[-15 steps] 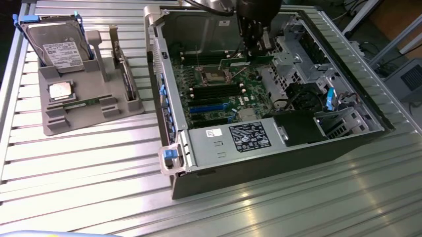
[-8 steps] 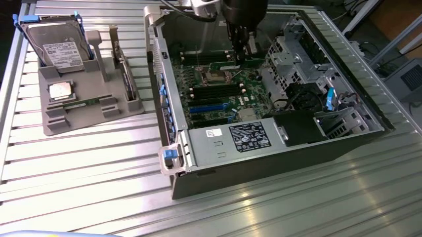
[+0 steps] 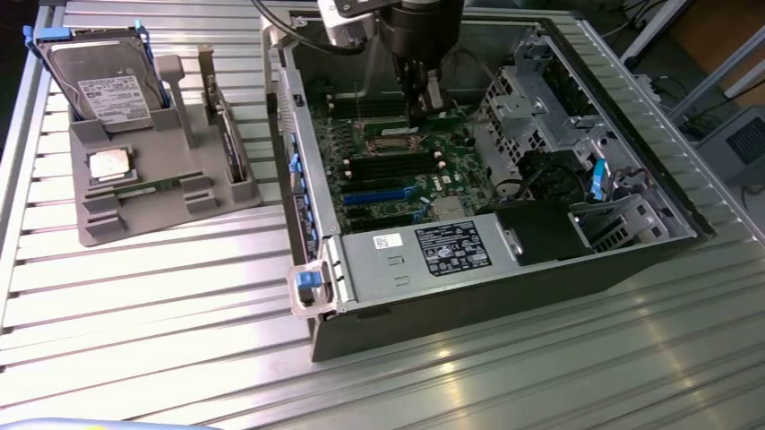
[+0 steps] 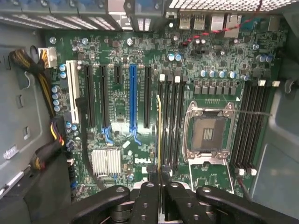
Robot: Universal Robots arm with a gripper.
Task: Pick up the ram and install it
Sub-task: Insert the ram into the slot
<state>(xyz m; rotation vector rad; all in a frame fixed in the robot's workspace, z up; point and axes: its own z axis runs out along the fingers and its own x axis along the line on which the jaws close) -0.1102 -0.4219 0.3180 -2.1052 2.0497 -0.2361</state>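
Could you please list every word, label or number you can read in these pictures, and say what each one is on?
"DELL": white print on the motherboard, beside the finned heatsink.
Power supply label: print too small to read.
Small white sticker next to it: unreadable.
Hard drive label: unreadable.

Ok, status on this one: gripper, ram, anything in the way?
Gripper shut on the ram, inside the computer case. Ram edge-on over the black memory slots beside the empty processor socket. Nothing blocking those slots.

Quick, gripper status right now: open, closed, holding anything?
Gripper: closed on the ram, held edge-on above the motherboard's memory slots, inside the open computer case.
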